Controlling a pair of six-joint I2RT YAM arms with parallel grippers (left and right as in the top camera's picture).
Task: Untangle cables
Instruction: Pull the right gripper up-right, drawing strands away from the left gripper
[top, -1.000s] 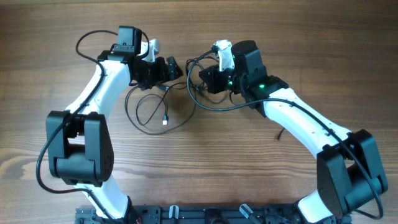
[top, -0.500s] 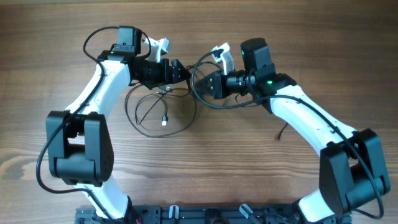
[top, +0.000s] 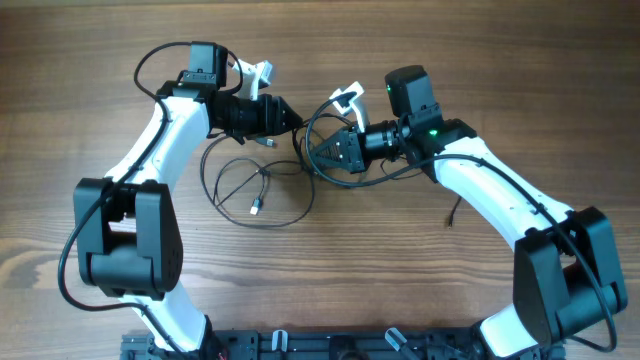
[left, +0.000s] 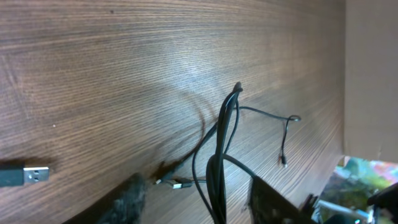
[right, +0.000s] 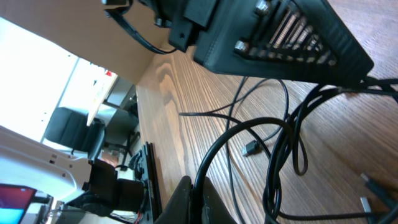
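**Overhead, two claws face each other across the cable tangle**

Seen from above, the cables lie on the wooden bench near its middle. Their loose loops spread toward the left arm's side, and a tighter knot of strands sits between the two arms. One silver plug rests flat on the wood inside the largest loop.

The left claw points toward the knot from the left. Its wrist camera shows the fingers standing apart, partly open. Several strands run up through the gap to a sharp bend, and nothing there looks pinched.

The right claw reaches in from the other side, near the left one but not touching it. It is fully closed, and a dark strand arcs out from its tip in the right wrist view, so it appears to grip the cables. More loops lie slack on the bench beyond it.
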